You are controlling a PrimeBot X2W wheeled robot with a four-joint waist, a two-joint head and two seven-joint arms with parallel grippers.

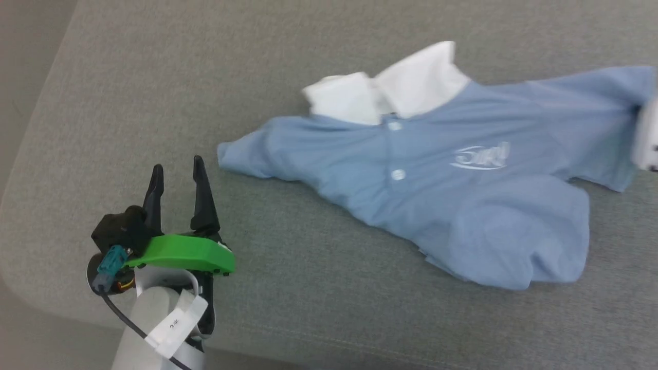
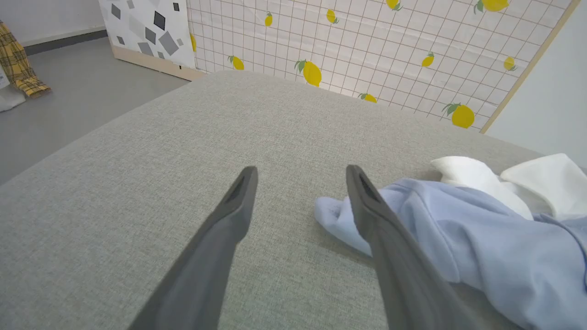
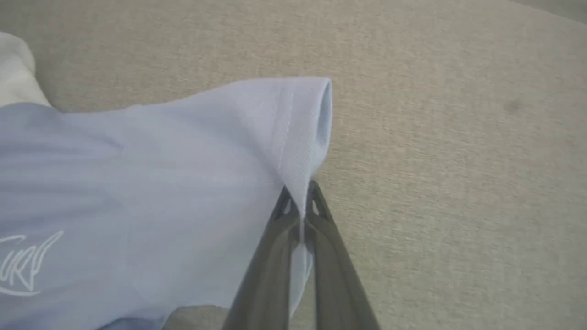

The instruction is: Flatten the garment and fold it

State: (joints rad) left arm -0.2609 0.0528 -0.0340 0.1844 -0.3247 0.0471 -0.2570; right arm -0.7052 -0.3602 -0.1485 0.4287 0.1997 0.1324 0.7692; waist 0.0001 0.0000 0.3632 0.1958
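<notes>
Head view: grey cushion (image 1: 154, 77) carries the whole job. Blue shirt (image 1: 437, 190) lies front up on it, white collar (image 1: 411, 82) toward the far edge; all places below are taken from that collar.

- Body below the collar is rumpled. The bottom hem (image 1: 514, 246) is bunched and rolled under, so the shirt is not yet flat.
- Right sleeve (image 3: 275, 119), on the robot's right of the collar: the right wrist view shows the right gripper (image 3: 300, 192) pinched tight on the cuff (image 3: 323, 110), with cloth caught between the closed jaws.
- Left sleeve (image 1: 247, 154), on the robot's left of the collar: lies loose, tip curled.
- Left gripper (image 1: 177, 164) stands wide apart and holds nothing. It is left of the collar and nearer the robot, near that sleeve's tip but apart from it.

Judged step: spreading the sleeves.

To do it well:
- Draw the pinched cuff straight outward, away from the collar and low over the cushion, only until the shoulder wrinkles go. A harder pull would likely drag the whole shirt.
- Take the left sleeve with the left gripper first, so the two pulls oppose.
- The cloth is a thin knit, so a shallow pinch may slip.
- The hem needs smoothing afterwards.
</notes>
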